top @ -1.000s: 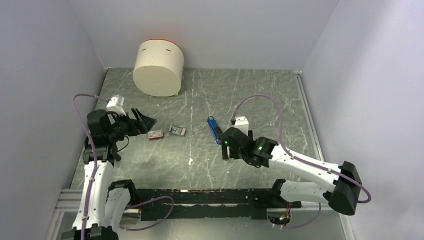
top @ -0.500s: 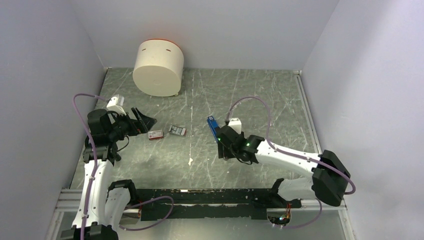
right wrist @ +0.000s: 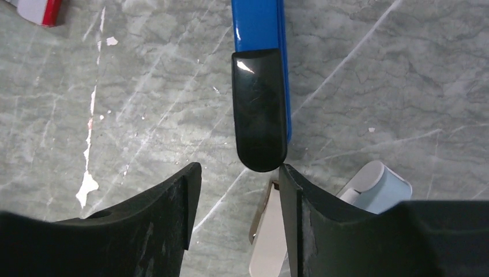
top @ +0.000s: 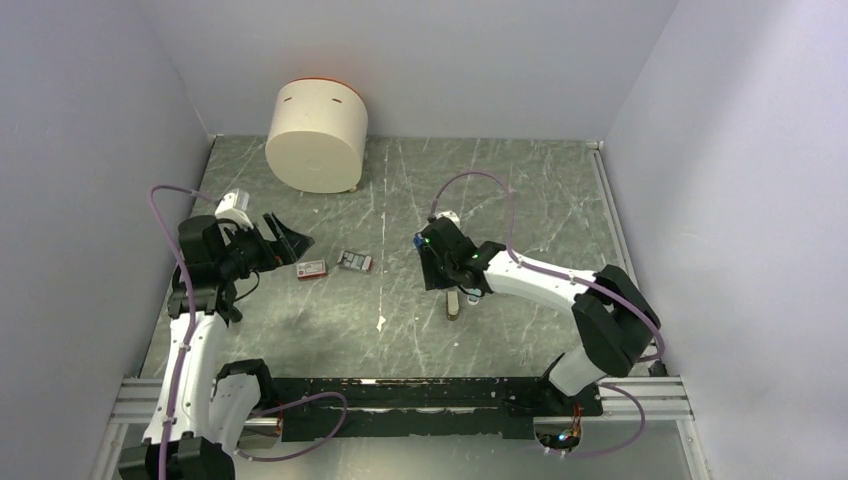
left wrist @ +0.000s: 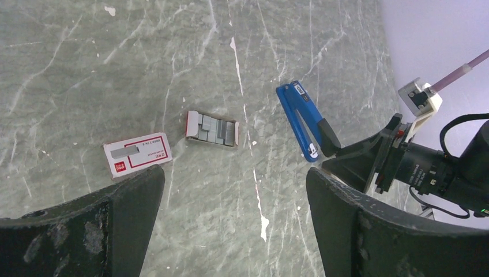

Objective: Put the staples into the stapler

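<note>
The blue stapler [left wrist: 301,117] lies flat near the middle of the marbled counter [top: 500,190], its length running from 11 o'clock to 5 o'clock as seen from above. The right end effector [right wrist: 239,173] sits at its 5 o'clock end, low over the counter. Its jaws are partly apart, with the rounded black tail just at their mouth. One finger is right against the tail and a clear gap shows on the other side, so nothing is gripped. At 9 o'clock from the stapler, well apart from it, rests the open tray of staples [left wrist: 212,128] with grey blocks showing. Just beyond, again at 9 o'clock, is the red staple box [left wrist: 138,160], label up. The left end effector [left wrist: 230,225] hovers beside that box with jaws spread wide and empty. A pale-blue piece [right wrist: 377,184] and a tan piece [right wrist: 270,231] lie at 5 o'clock from the stapler's tail. A white drum [top: 315,135] stands at the counter's 11 o'clock corner
</note>
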Robot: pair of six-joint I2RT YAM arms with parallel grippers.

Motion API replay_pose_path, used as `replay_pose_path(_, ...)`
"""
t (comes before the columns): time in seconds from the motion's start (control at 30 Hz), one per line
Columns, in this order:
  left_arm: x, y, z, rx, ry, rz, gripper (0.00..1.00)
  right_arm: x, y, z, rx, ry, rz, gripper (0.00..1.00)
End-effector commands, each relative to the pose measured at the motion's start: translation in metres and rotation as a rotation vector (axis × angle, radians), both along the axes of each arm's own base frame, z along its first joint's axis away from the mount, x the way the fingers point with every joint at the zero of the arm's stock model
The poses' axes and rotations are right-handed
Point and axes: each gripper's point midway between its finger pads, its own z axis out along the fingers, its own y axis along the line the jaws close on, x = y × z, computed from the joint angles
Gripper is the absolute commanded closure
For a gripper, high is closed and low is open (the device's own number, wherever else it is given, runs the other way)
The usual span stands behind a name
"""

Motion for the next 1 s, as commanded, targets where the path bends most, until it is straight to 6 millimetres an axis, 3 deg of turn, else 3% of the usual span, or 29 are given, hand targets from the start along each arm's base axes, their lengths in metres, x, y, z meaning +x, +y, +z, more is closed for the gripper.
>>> replay_pose_path(0.0, 0.003, -0.002, -0.001, -0.014, 0.009, -0.005, 0.03, 0.017, 0.004, -0.001, -0.040, -0.050, 0.023, 0.46)
replay_pose_path(0.17, 0.003, -0.005, -0.006, -0.031, 0.035, -0.025, 0.07, 0.025, 0.004, -0.002, -0.056, -0.086, 0.030, 0.52)
replay_pose_path(0.33, 0.003, -0.007, -0.008, -0.036, 0.048, -0.034, 0.08, 0.034, 0.005, 0.001, -0.079, -0.117, 0.037, 0.44)
replay_pose_path(0.43, 0.002, -0.009, -0.008, -0.039, 0.049, -0.043, 0.05, 0.037, 0.008, -0.003, -0.086, -0.116, 0.045, 0.44)
replay_pose_path(0.7, 0.001, -0.021, -0.015, -0.029, 0.082, -0.059, 0.09, 0.035, 0.014, 0.001, -0.015, -0.122, 0.029, 0.75)
replay_pose_path(0.8, 0.000, -0.038, -0.017, -0.088, 0.099, -0.090, 0.08, 0.030, 0.022, 0.010, 0.073, -0.115, 0.010, 0.78)
replay_pose_path(0.97, -0.012, -0.092, -0.027, -0.210, 0.084, -0.148, 0.03, 0.015, 0.035, 0.024, 0.262, -0.063, -0.044, 0.80)
